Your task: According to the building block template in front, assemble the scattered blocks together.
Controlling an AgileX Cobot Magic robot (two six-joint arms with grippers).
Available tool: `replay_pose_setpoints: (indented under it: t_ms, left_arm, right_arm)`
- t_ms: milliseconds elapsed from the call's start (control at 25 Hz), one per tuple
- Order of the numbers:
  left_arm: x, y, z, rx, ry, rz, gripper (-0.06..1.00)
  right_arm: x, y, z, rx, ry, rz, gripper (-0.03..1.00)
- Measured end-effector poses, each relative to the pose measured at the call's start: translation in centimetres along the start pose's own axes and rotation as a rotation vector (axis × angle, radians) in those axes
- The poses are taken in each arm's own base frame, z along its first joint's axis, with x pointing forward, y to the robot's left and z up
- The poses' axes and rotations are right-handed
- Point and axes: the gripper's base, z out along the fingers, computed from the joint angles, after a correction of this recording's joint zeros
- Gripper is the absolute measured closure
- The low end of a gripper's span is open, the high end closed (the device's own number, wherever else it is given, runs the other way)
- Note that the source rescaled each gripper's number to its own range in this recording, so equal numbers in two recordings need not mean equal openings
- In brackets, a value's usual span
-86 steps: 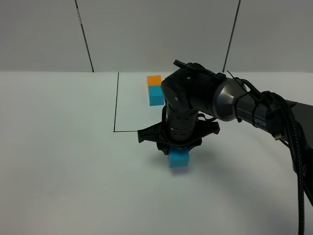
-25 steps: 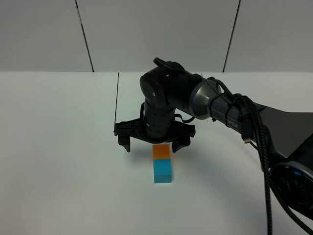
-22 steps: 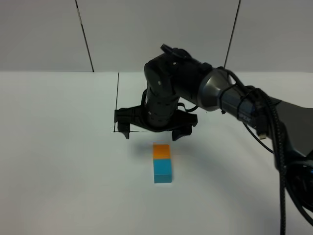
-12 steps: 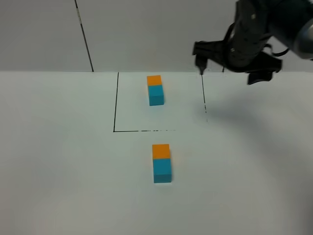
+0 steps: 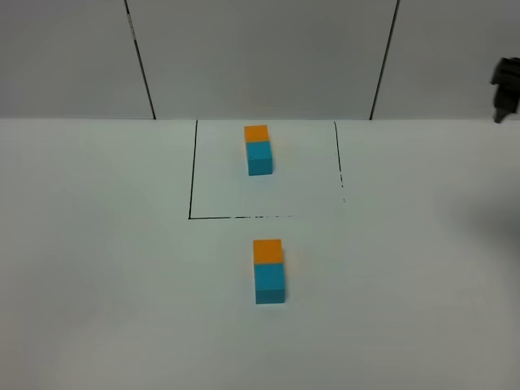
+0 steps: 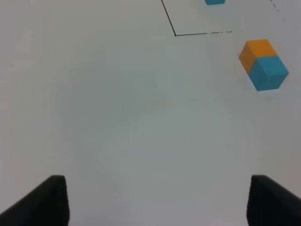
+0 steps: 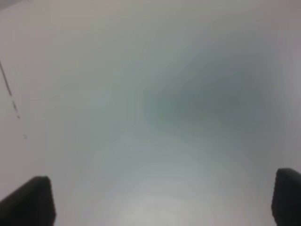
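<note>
Lying joined, scattered blocks [image 5: 269,271] | right end effector [image 5: 504,88] far, open, empty

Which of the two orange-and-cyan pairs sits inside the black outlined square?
The building block template, the farther, smaller-looking pair. The assembled scattered blocks lie outside the square, on its nearer side.

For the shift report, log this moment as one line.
scattered blocks: joined, orange behind cyan | template: inside outlined square | match: yes | left gripper: open, empty | right gripper: open, empty

lab-style test bench: plain white table [image 5: 97,268], black marked square outline [image 5: 192,175], bare panelled wall [image 5: 260,57].
</note>
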Motion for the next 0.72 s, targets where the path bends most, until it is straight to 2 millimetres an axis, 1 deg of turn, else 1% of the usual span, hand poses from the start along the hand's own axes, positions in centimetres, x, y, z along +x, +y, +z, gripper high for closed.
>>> replay_pose_setpoints:
  t_ms: [80,160,280,400,520,560,640,720]
  left_arm:
    - [0.0,0.0,0.0,0.000,0.000,0.000,0.21]
    - [0.0,0.0,0.0,0.000,0.000,0.000,0.21]
    - [0.0,0.0,0.0,0.000,0.000,0.000,0.21]
    - [0.0,0.0,0.0,0.000,0.000,0.000,0.21]
    - [0.0,0.0,0.0,0.000,0.000,0.000,0.21]
    - [0.0,0.0,0.0,0.000,0.000,0.000,0.21]
    - [0.0,0.0,0.0,0.000,0.000,0.000,0.21]
    - [0.0,0.0,0.0,0.000,0.000,0.000,0.21]
  right_arm:
    - [2.4,-1.4,-1.0,0.023,0.007,-0.010,0.14]
    - [4.5,-2.4,-2.2,0.030,-0.008,-0.023,0.14]
    - [7.8,-3.6,-3.1,0.034,0.004,-0.025,0.14]
    - [11.5,-4.9,-3.6,0.041,0.021,-0.024,0.14]
    - [14.8,-6.1,-4.8,0.036,-0.013,-0.023,0.14]
    - [15.8,-6.5,-5.3,0.031,-0.036,-0.022,0.14]
    - [17.7,-7.2,-5.8,0.024,-0.064,-0.018,0.14]
    - [19.2,-7.8,-6.5,0.012,-0.109,-0.013,0.14]
